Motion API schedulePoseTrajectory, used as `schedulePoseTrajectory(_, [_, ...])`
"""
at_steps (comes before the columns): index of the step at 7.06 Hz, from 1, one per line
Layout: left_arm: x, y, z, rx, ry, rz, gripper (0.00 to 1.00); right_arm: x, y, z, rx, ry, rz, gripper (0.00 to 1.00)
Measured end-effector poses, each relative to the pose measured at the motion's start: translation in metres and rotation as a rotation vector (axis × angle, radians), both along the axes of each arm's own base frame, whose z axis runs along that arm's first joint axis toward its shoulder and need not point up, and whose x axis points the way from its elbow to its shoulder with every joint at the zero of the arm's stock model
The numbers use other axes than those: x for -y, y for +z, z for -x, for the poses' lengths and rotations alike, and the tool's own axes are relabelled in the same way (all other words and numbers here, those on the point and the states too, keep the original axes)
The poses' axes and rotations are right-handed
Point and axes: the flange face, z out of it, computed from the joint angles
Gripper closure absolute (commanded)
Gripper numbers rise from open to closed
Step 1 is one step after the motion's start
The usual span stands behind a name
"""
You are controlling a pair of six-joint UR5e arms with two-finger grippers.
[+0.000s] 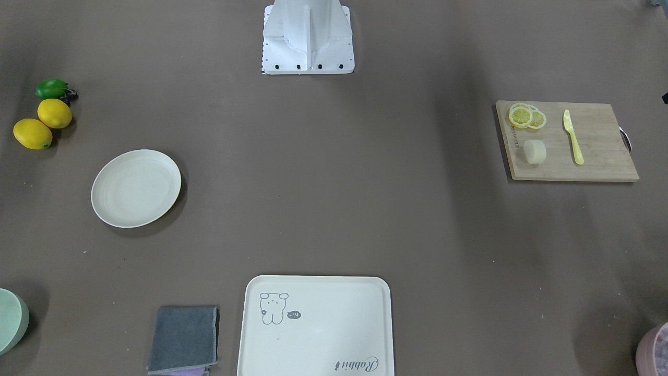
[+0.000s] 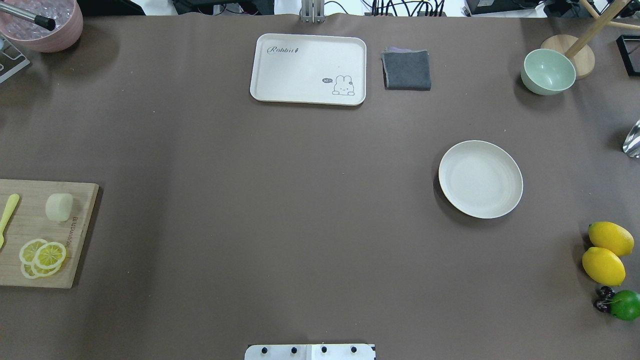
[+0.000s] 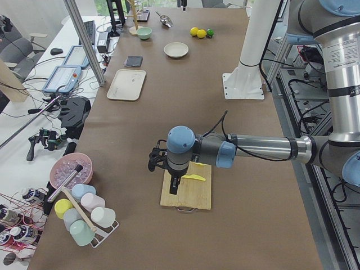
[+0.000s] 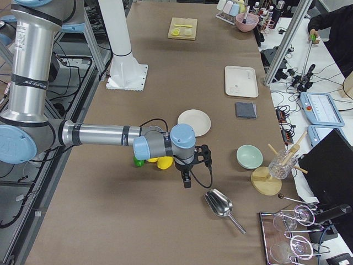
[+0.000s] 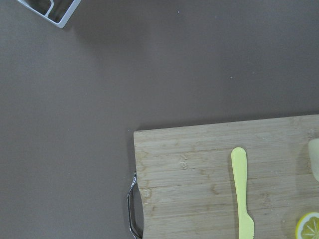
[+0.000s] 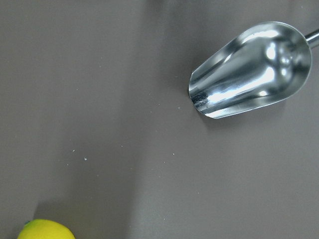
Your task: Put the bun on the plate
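Note:
The bun (image 1: 535, 151) is a pale cream lump lying on a wooden cutting board (image 1: 600, 156), also seen in the overhead view (image 2: 59, 206) and at the right edge of the left wrist view (image 5: 315, 159). Far across the table, the round off-white plate (image 2: 480, 179) (image 1: 136, 188) holds nothing. My left gripper (image 3: 175, 184) hangs above the board's outer end, and only the left side view shows it, so I cannot tell whether it is open or shut. My right gripper (image 4: 187, 181) hovers beyond the lemons near a metal scoop, its state likewise unreadable.
Lemon slices (image 1: 526, 116) and a yellow plastic knife (image 1: 573, 137) share the board. Two lemons (image 2: 606, 252) and a lime (image 2: 625, 304) lie near the plate. A cream tray (image 2: 308, 69), grey cloth (image 2: 407, 70), green bowl (image 2: 548, 71) and scoop (image 6: 249, 69) line the far side.

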Motion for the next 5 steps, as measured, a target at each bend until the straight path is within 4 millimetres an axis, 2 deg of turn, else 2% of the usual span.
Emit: schedulePoseTrajectory(5, [0.007,-0.005,-0.005,-0.004,0.008,-0.038,0.02,-0.011,0.001,0.002,0.040,-0.002,-0.009,0.00])
